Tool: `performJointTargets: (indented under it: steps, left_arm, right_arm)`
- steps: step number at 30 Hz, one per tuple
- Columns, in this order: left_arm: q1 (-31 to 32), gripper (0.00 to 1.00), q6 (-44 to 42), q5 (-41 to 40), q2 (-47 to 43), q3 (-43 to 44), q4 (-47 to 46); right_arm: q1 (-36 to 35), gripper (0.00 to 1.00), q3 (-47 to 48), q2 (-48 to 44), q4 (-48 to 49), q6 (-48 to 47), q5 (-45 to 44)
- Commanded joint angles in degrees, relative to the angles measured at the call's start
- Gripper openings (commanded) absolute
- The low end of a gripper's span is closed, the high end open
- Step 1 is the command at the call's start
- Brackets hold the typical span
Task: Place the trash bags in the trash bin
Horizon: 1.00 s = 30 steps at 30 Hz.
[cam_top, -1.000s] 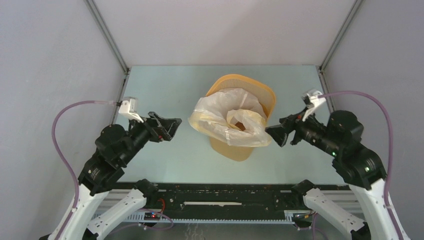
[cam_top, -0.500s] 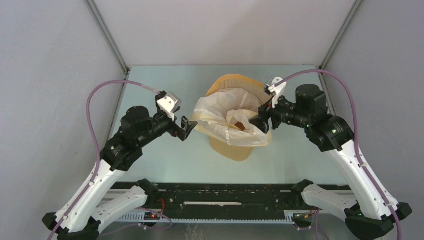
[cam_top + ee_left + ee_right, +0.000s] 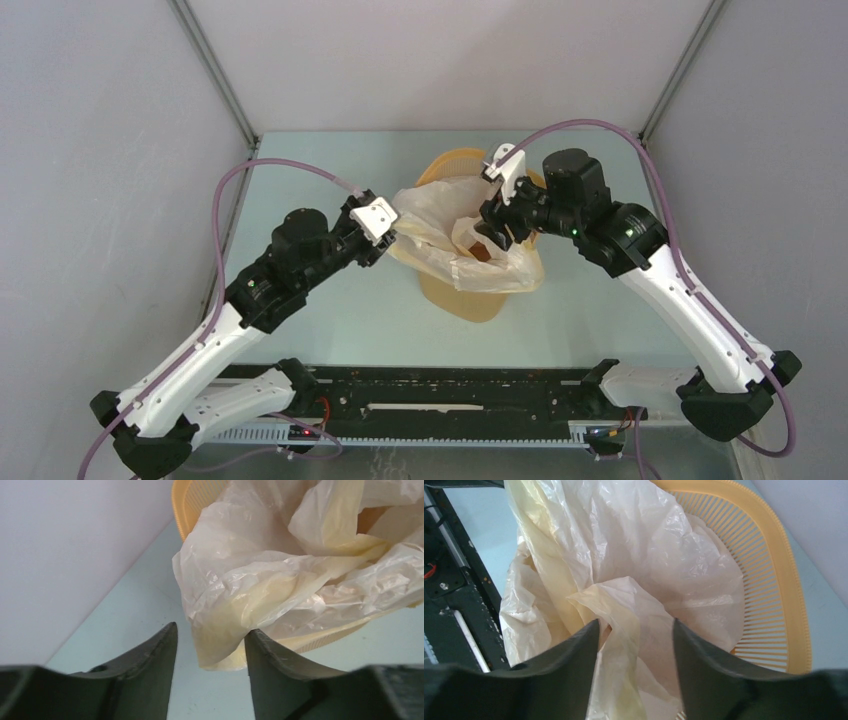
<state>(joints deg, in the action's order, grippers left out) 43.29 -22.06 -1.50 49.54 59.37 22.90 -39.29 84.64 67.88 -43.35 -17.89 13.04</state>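
Observation:
The orange-yellow trash bin (image 3: 470, 300) stands mid-table. The cream-white trash bag (image 3: 430, 215) lies crumpled over its mouth and spills over the left and near rim. My left gripper (image 3: 392, 240) is open at the bag's left edge. In the left wrist view the bag (image 3: 260, 565) hangs down between the fingers of my left gripper (image 3: 211, 630) and touches the right one, with the bin rim (image 3: 182, 500) behind. My right gripper (image 3: 495, 235) is open over the bin mouth. In the right wrist view a bag fold (image 3: 624, 545) lies between the fingers of my right gripper (image 3: 635, 622), inside the slotted bin (image 3: 774, 555).
A black rail (image 3: 450, 385) runs along the table's near edge between the arm bases; it also shows in the right wrist view (image 3: 454, 590). Grey walls close in the pale green table (image 3: 330, 300) on the left, back and right.

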Motion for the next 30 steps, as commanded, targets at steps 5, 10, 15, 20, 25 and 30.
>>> performJointTargets:
  steps: [5,10,15,20,25,30]
  left_arm:
    - [0.4,0.30,7.1,-3.8,0.3,0.3,-7.4]
    - [0.0,0.08,18.2,-8.3,3.2,0.4,-8.2]
    - [-4.0,0.00,29.4,-6.4,5.9,1.1,-7.9]
    - [-10.4,0.00,39.7,-0.2,7.4,0.5,-8.1]
    - [-12.0,0.00,46.4,5.5,9.9,-0.6,-8.4]
    - [-12.5,0.00,52.0,8.2,11.5,-2.0,-9.7]
  right_arm:
    - [1.4,0.17,1.5,-0.2,0.5,6.6,-1.1]
    - [3.0,0.00,-5.8,-8.7,3.4,13.1,-7.0]
    - [6.7,0.00,-15.2,-17.6,6.8,17.7,-16.6]
    - [13.6,0.00,-21.5,-23.7,9.3,21.9,-20.7]
    - [20.4,0.00,-24.2,-24.5,13.1,24.3,-18.1]
    - [26.6,0.00,-25.2,-20.8,17.8,25.7,-10.3]
